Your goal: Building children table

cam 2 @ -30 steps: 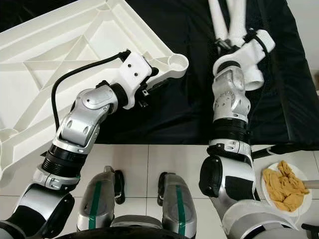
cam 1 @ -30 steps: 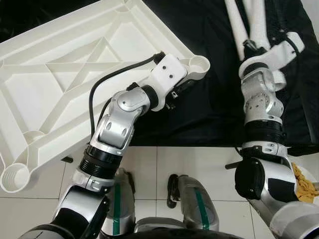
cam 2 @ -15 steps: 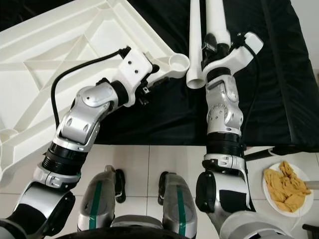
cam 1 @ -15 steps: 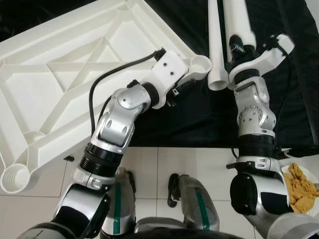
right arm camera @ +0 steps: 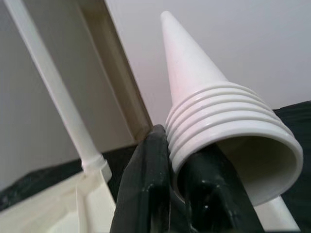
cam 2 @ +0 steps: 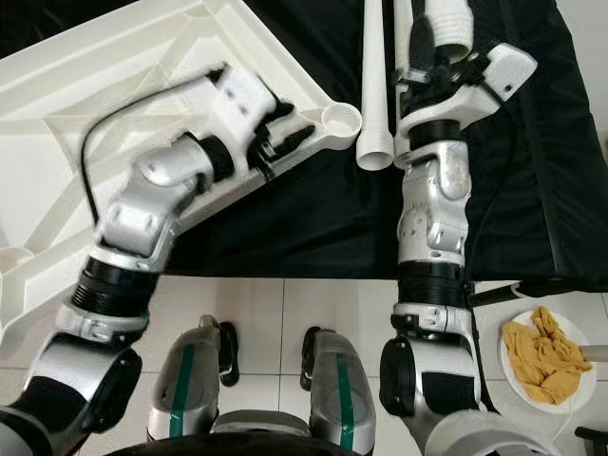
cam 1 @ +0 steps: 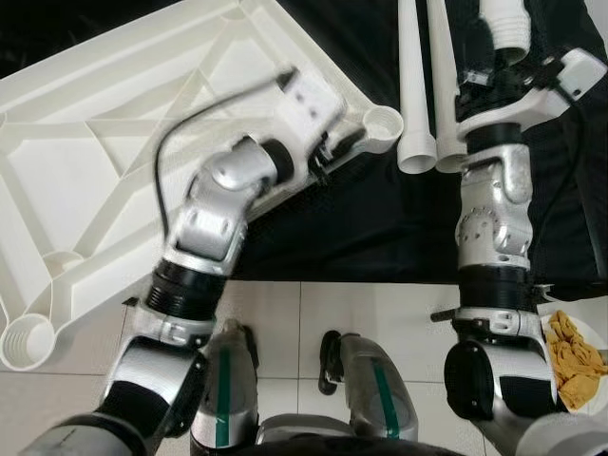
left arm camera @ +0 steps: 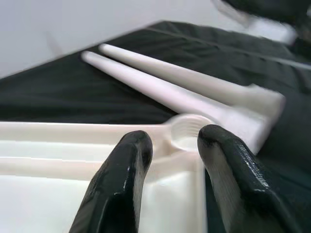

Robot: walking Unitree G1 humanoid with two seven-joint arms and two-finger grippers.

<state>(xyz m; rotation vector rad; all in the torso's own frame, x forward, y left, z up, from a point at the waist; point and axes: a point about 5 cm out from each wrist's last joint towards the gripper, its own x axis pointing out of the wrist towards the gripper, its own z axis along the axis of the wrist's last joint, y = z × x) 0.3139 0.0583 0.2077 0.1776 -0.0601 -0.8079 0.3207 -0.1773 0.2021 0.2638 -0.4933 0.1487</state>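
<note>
The white plastic tabletop point(cam 1: 114, 142) lies upside down, its ribs up, with a round corner socket point(cam 1: 383, 122) at its near right corner. My left gripper point(cam 1: 334, 152) hovers at that corner, open; in the left wrist view the socket point(left arm camera: 187, 131) shows between the black fingers point(left arm camera: 124, 170). My right gripper point(cam 1: 475, 78) is shut on the threaded end of a white table leg point(cam 1: 503, 21), held up off the cloth. In the right wrist view the leg point(right arm camera: 228, 136) points its taper away. Two more legs point(cam 1: 414, 85) lie side by side on the black cloth.
A black cloth point(cam 1: 380, 218) covers the surface under the parts. A plate of yellow-brown stuff point(cam 1: 575, 356) sits on the white tile floor point(cam 1: 313, 313) at the lower right. My own feet point(cam 1: 342, 370) stand at the cloth's edge.
My right gripper has lifted one leg off the cloth and turned its tapered end up. The left arm swung a little back along the tabletop's corner and is blurred.
</note>
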